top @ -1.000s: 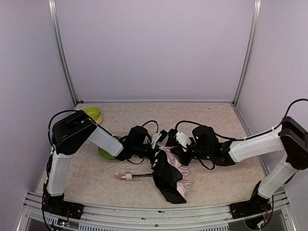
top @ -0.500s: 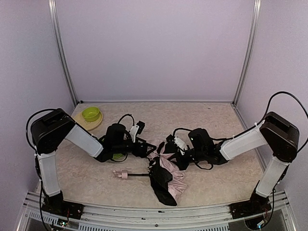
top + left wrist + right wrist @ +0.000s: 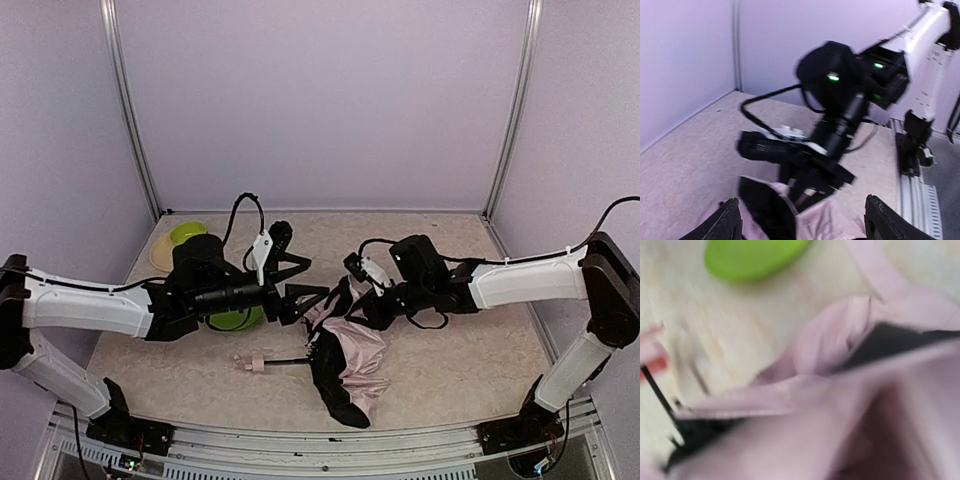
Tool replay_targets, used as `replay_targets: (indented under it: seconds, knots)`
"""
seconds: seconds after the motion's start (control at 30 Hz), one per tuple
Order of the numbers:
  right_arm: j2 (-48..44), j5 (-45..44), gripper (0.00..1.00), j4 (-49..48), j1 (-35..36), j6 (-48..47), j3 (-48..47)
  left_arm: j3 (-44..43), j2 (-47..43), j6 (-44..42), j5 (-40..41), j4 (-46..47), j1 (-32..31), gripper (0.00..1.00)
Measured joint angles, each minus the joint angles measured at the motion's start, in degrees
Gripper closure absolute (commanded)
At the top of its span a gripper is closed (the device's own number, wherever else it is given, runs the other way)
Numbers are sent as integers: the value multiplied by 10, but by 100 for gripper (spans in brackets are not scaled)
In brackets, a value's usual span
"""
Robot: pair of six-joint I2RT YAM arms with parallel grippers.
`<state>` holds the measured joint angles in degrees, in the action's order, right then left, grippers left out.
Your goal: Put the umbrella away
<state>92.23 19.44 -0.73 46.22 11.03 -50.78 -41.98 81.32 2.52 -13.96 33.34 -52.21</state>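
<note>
Filling frame, blurred umbrella (image 3: pixel 840 405), handle (image 3: pixel 652 347) cropped

Beige speckled table (image 3: pixel 450 350). Lime green plate (image 3: pixel 238 320) left of centre, partly hidden; in right wrist view just a blurred green shape at top edge. Further back-left, nr the corner: small green bowl (image 3: pixel 187 234) sitting on pale yellow plate (image 3: pixel 162 257). Lilac walls (image 3: pixel 320 100) all round, w/ metal posts (image 3: pixel 127 110) at rear corners. Metal rail (image 3: pixel 300 440) along near edge.
</note>
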Motion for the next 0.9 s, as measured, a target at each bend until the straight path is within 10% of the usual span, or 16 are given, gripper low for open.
replay_targets:
  seconds: [0.3,0.63,0.8,0.9]
  knots:
    - [-10,0,85,25,10,33,-61,64,-122,-28,113,-140,-167,2]
    - [-7,29,100,26,61,29,-112,80,-60,64,145,-121,-58,4]
    - [-7,26,100,25,79,30,-112,78,-2,86,108,-107,-61,38]
    - [-7,25,80,26,84,33,-112,75,15,87,91,-100,-61,81]
